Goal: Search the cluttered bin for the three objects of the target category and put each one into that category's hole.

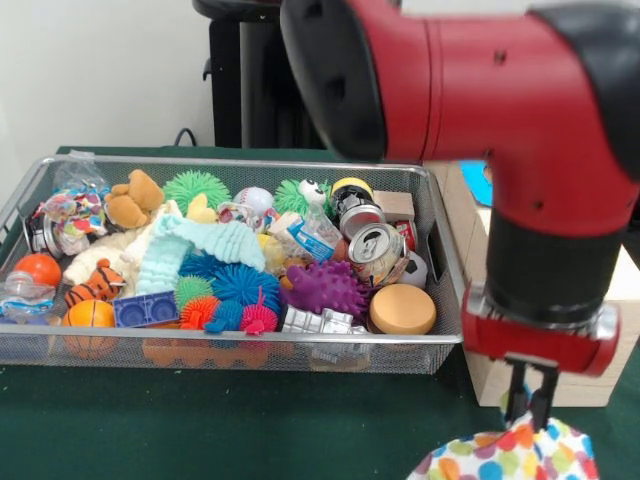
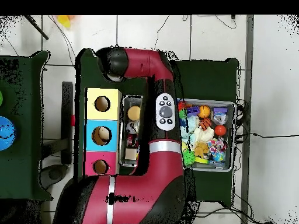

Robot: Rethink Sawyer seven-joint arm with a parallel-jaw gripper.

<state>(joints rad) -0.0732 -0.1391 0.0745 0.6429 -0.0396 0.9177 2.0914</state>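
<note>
Currently: gripper (image 1: 530,398) clamped on spotted cloth bag (image 1: 510,455), hanging low beside wire bin (image 1: 445,270), outside it. Step judged: carrying a find toward holes. Next: lift, cross to box (image 2: 102,133), line up over matching hole; which one, undetermined.

Even, bright indoor light; soft shadows under the bin (image 1: 240,352); the near red arm (image 1: 480,90) looks blurred.

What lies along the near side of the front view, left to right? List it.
orange ball → blue block → pink spiky ball → tan disc → polka-dot pouch, outside the bin, in the gripper
</note>
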